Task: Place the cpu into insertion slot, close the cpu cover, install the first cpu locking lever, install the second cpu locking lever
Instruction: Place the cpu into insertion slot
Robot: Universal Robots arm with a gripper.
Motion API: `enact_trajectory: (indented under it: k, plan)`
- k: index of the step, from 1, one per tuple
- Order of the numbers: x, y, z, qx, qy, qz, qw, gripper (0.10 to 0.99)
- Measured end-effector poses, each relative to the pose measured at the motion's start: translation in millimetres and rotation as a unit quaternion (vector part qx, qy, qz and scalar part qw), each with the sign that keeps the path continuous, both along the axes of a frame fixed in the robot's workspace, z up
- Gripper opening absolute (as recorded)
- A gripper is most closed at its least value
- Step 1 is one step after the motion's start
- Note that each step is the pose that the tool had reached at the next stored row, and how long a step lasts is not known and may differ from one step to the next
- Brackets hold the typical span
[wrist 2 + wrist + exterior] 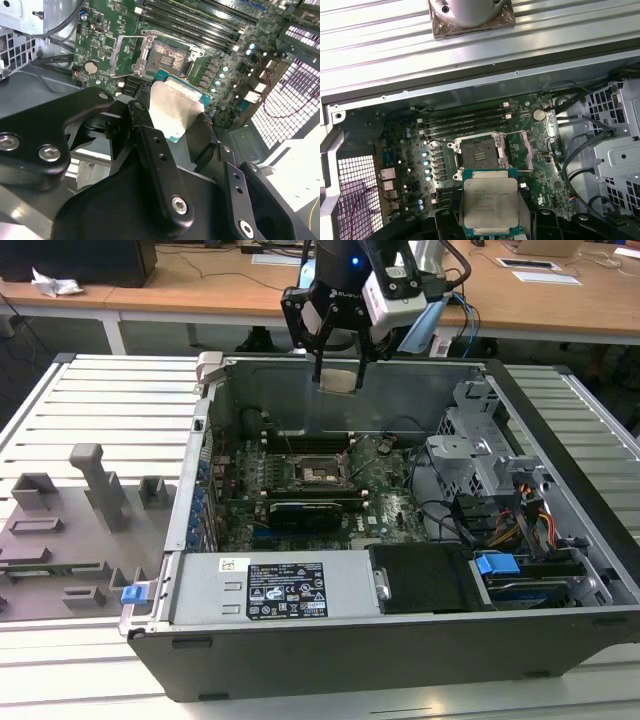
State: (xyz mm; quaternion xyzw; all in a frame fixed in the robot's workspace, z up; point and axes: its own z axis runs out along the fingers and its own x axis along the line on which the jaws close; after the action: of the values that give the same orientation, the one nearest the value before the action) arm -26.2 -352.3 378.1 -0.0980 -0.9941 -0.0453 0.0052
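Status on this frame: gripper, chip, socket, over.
Black gripper shut on small square silver-topped cpu, above open grey computer case. Black-framed insertion slot on green motherboard uncovered, empty. Nothing seen between them.

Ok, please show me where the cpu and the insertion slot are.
cpu (488,204), first wrist view, centre of its metal top.
insertion slot (479,153), first wrist view, its dark centre.

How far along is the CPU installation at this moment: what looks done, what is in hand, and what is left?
Done: only the pickup; the gripper is shut on the cpu.
In hand: the cpu hangs above the open case, over the motherboard and clear of it.
Left: all four steps. The insertion slot lies empty, and the cpu cover stands open beside it.
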Motion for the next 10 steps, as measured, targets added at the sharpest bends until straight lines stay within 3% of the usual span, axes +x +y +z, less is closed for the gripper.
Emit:
enact_trajectory:
  k: [10]
  plan:
    - [0.0, 0.0, 0.0, 0.0000, 0.0000, -0.023, 0.9997, 0.529]
